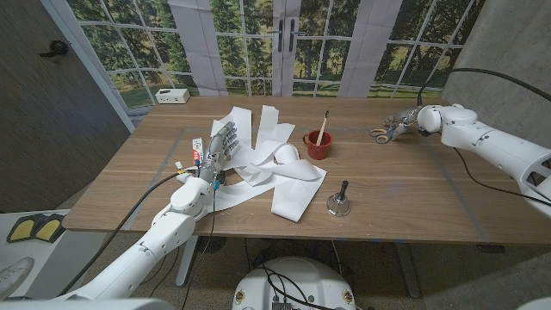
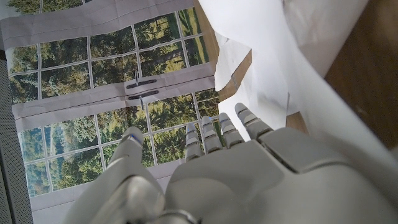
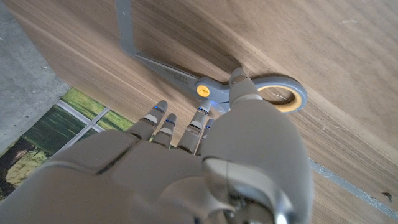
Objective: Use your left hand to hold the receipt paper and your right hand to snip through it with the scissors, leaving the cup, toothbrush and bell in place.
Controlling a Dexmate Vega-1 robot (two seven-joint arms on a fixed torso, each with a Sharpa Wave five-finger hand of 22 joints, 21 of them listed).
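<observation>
White receipt paper (image 1: 275,172) sprawls in loose folds across the middle of the wooden table (image 1: 413,198) in the head view, with our left hand (image 1: 215,153) reaching onto its left edge, fingers extended and apart – we judge it holds nothing yet; the red cup (image 1: 317,145) with the toothbrush (image 1: 323,127) standing in it sits just right of the paper's far right fold, and the bell (image 1: 337,201) stands just beside its near corner, so any tug on the sheet could tip the cup or drag the bell. Our right hand (image 1: 403,120) is at the scissors (image 1: 379,133), well apart from the paper. From the left wrist, the fingers (image 2: 219,134) stretch beside a lifted fold – a weak hold would let the sheet slide. From the right wrist, our fingers (image 3: 239,84) touch the scissors' ring handle (image 3: 281,90) on the wood; we cannot tell whether they are gripped, and a poor grip could skid them away
</observation>
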